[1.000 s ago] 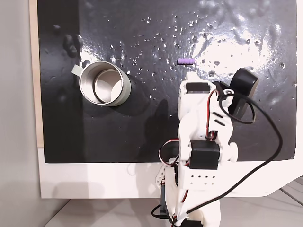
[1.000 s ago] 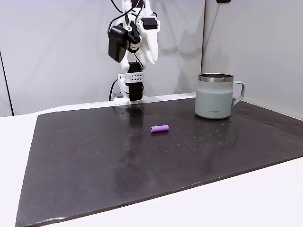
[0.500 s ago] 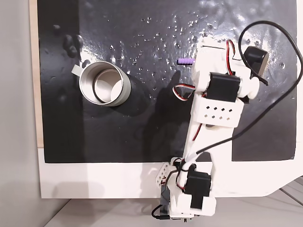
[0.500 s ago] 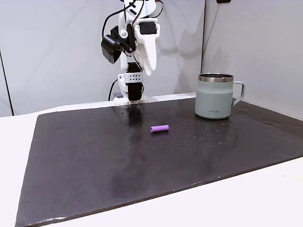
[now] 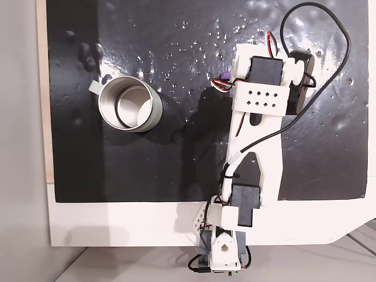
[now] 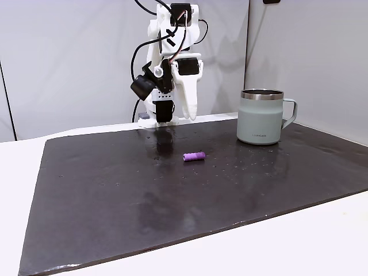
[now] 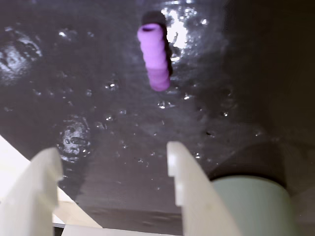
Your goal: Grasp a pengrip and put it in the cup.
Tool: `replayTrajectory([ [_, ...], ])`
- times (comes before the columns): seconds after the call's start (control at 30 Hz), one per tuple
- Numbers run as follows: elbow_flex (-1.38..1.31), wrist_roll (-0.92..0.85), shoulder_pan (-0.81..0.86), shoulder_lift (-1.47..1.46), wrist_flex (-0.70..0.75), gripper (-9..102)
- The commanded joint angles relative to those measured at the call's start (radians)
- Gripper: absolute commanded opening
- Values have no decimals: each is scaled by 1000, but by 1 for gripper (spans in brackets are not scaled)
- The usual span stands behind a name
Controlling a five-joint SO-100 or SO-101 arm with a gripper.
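The purple ribbed pengrip (image 6: 194, 156) lies on the black mat (image 6: 115, 195), left of the cup in a fixed view. From above, the arm hides all but its end (image 5: 225, 76). My gripper (image 6: 190, 117) hangs fingers-down above the mat, behind the pengrip and not touching it. In the wrist view the gripper (image 7: 113, 152) is open, with the pengrip (image 7: 153, 56) ahead of its white fingertips and nothing between them. The cup (image 6: 261, 118) is a pale green-grey mug with a silver rim. From above, the cup (image 5: 155, 116) stands apart to the left, its handle on its side.
The arm's base (image 5: 226, 247) sits on the white table edge (image 5: 117, 223) below the mat in a fixed view. The cup's side (image 7: 251, 206) shows at the wrist view's lower right. Open mat lies between pengrip and cup. A pale wall (image 6: 69, 57) stands behind.
The arm has swung out over the mat and lowered, bringing the gripper down toward the pengrip. Pengrip and cup have stayed put.
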Motion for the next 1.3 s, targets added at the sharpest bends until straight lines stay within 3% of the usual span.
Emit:
replayTrajectory([
  [0.0,-67,6,-12,-23,-37,22],
  [0.83,51,2,-23,-270,-225,20],
  [1.07,86,3,-38,-287,-261,2],
  [1.27,87,25,-38,-244,-235,0],
])
